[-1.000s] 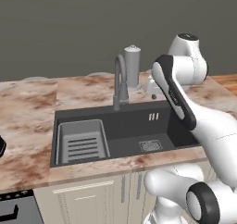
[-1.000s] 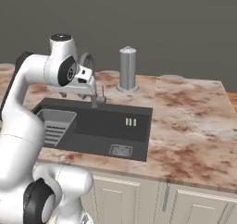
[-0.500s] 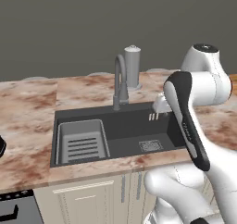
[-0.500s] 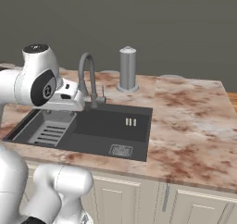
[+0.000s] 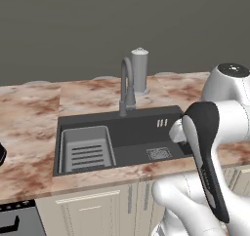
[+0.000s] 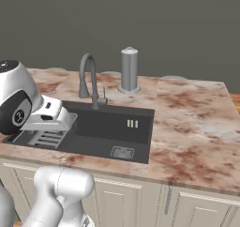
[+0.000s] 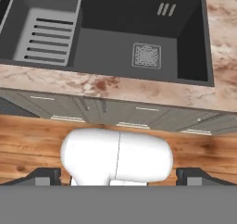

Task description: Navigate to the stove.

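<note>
The stove's black glass cooktop just shows at the far left edge of the left base view. My gripper [image 7: 119, 176] is open: its two dark fingertips [image 7: 45, 175] stand far apart with nothing between them. The hand looks down over the front of the sink basin [image 7: 139, 38] and the wooden floor. In the left base view the hand [image 5: 178, 130] hangs over the sink's right front corner. In the right base view it [image 6: 50, 118] sits over the sink's left part. The arm is folded back close to the base.
A dark grey sink [image 5: 122, 137] with a ribbed drain basket [image 5: 87, 149] and a curved faucet [image 5: 127, 86] is set into the marble counter [image 6: 192, 123]. A grey cylinder [image 6: 129, 70] stands behind it. A dark appliance front [image 5: 14, 221] shows at lower left.
The arm has swung down and back from over the faucet toward the sink's front edge. The sink and counter keep their places in both base views.
</note>
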